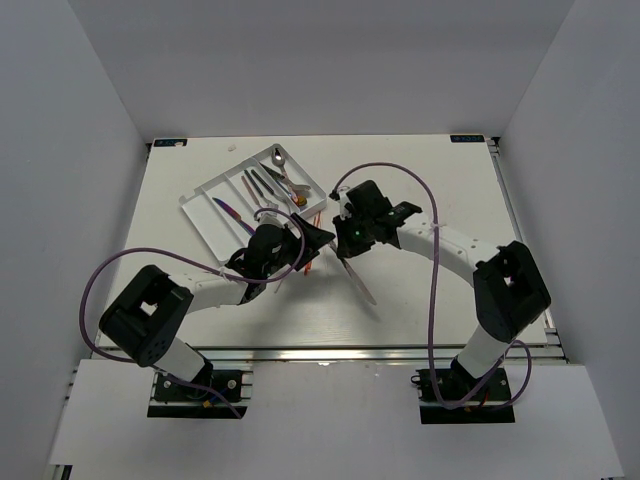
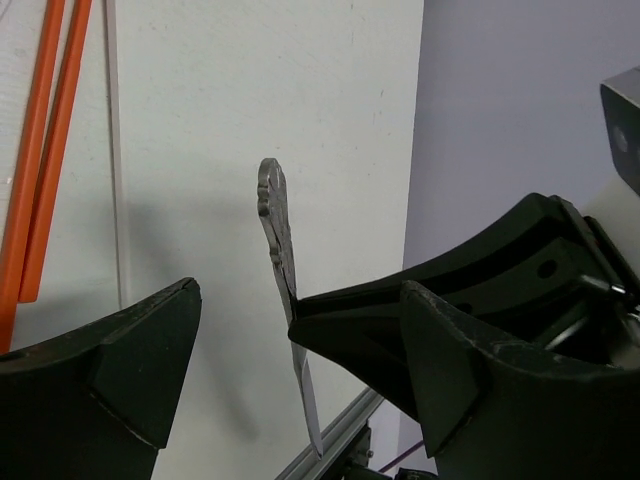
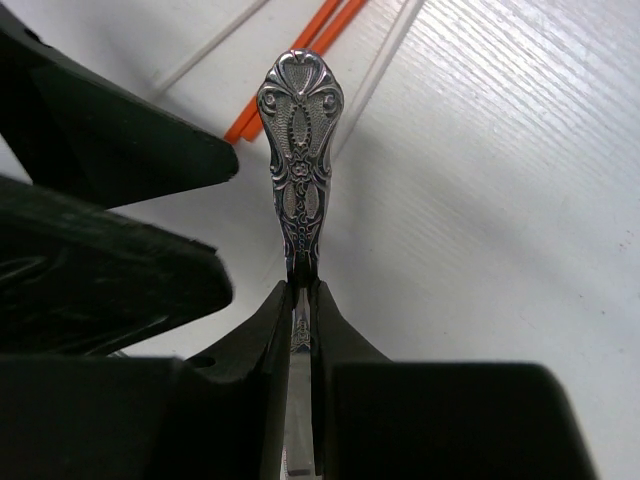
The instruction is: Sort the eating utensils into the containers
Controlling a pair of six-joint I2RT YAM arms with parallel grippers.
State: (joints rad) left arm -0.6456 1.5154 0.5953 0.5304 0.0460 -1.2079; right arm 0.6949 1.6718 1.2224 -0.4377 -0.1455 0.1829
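My left pincer [image 2: 300, 296] stood wide open over the white table [image 2: 220, 100]. Between its fingers [image 2: 110, 370] the right pincer [image 2: 298, 325] clamped a silver handle [image 2: 272, 210], with orange chopsticks [image 2: 45, 150] at the left.

Pale grey walls [image 1: 320, 60] enclose the far, left and right edges of a white rectangular tabletop [image 1: 460, 180]; a silver aluminium rail [image 1: 330, 352] lines the near edge.

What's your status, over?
Left gripper open, empty. Right gripper shut on silver utensil below its ornate handle. Orange chopsticks loose on table, outside tray. Left gripper close alongside, about to take the utensil.
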